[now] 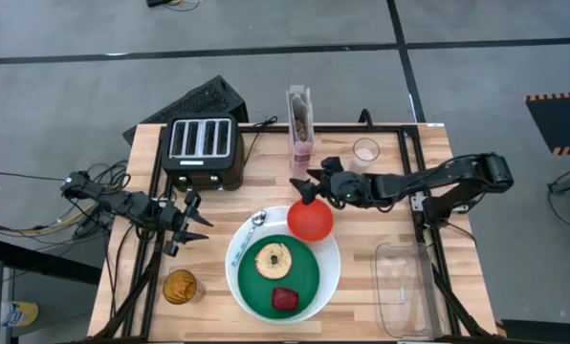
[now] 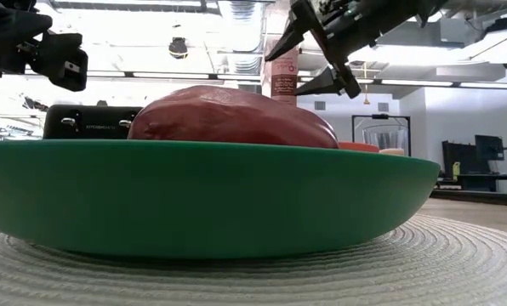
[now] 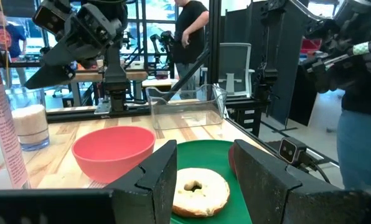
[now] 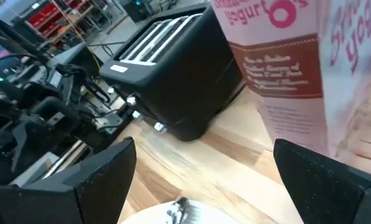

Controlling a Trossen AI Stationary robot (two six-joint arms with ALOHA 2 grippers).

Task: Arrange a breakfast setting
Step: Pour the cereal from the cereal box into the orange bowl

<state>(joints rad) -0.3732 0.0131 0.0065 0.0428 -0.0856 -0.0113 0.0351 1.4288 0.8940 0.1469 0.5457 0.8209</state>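
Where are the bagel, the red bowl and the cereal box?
toasted bagel (image 1: pixel 272 258), high view, on its ring beside the hole.
small red bowl (image 1: pixel 310 221), high view, middle of its inside.
pink cereal box (image 1: pixel 300 120), high view, its open top.

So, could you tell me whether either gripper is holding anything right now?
Nothing is held: the right gripper hangs open behind the red bowl, and the left gripper waits open.

My two arms are dark and jointed, with black cables trailing off them. Each pincer (image 1: pixel 307 187) ends in two dark, wedge-shaped fingers (image 3: pixel 157 177).
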